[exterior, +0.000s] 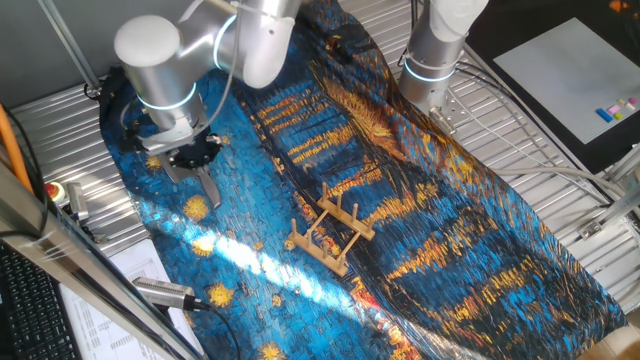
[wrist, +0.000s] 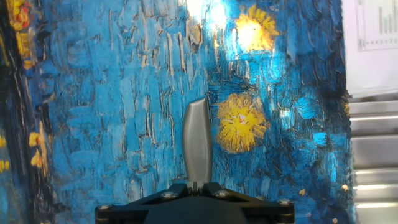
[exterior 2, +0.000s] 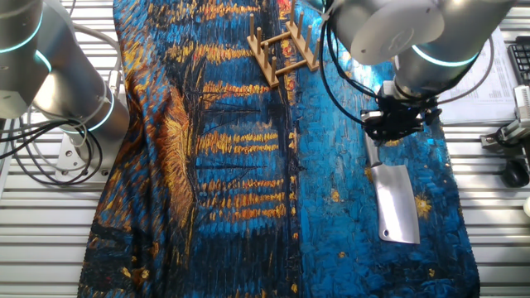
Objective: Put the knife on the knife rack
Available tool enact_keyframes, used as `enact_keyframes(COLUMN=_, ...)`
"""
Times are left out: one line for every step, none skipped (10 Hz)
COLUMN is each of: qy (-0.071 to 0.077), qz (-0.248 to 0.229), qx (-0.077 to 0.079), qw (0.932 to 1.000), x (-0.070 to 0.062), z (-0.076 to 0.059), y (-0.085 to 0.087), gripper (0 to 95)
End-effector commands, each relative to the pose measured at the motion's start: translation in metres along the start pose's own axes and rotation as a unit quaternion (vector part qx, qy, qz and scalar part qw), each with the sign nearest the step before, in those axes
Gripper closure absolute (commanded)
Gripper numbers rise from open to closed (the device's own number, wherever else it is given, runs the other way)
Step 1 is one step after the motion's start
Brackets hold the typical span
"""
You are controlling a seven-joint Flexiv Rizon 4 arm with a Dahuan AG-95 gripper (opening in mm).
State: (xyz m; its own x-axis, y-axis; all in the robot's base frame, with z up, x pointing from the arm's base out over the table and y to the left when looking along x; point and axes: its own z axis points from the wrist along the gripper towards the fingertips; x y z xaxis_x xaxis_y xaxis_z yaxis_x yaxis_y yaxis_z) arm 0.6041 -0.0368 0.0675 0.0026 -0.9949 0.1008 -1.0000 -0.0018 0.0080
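My gripper (exterior: 196, 164) is shut on the knife (exterior 2: 395, 203) at its handle end, at the left of the painted cloth. In the other fixed view the gripper (exterior 2: 391, 132) is above the broad dull-grey blade, which points away from the rack. In the hand view the jaws (wrist: 195, 185) are closed together and a silvery-grey part of the knife (wrist: 198, 142) sticks out past them over the cloth. I cannot tell whether the blade rests on the cloth. The wooden knife rack (exterior: 330, 236) stands empty mid-cloth, well apart from the knife; it also shows in the other fixed view (exterior 2: 281, 48).
A blue and orange painted cloth (exterior: 420, 210) covers the table. A second arm's base (exterior: 432, 72) stands at the far side. A red button (exterior: 55, 190), a keyboard (exterior: 30, 300) and papers (wrist: 373, 43) lie beside the cloth's edge near the gripper.
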Motion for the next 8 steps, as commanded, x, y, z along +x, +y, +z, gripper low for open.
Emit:
enact_keyframes(qy=-0.024, qz=-0.041, qx=0.028, qw=0.9985, x=0.004, z=0.001, y=-0.001, gripper=95.0)
enact_keyframes(qy=-0.023, qz=-0.047, qx=0.028, qw=0.9982, x=0.01, z=0.002, y=-0.004, gripper=76.0)
enact_keyframes(qy=-0.023, qz=-0.045, qx=0.028, qw=0.9983, x=0.012, z=0.004, y=-0.006, gripper=76.0)
enact_keyframes(qy=-0.027, qz=-0.046, qx=0.029, qw=0.9982, x=0.011, z=0.01, y=-0.013, gripper=76.0)
enact_keyframes(qy=-0.023, qz=-0.044, qx=0.03, qw=0.9983, x=0.01, z=0.012, y=-0.016, gripper=76.0)
enact_keyframes(qy=-0.024, qz=-0.052, qx=0.031, qw=0.9979, x=0.009, z=0.017, y=-0.02, gripper=76.0)
enact_keyframes(qy=-0.023, qz=-0.054, qx=0.031, qw=0.9978, x=0.01, z=0.019, y=-0.021, gripper=76.0)
enact_keyframes(qy=-0.029, qz=-0.067, qx=0.03, qw=0.9969, x=0.011, z=0.024, y=-0.021, gripper=76.0)
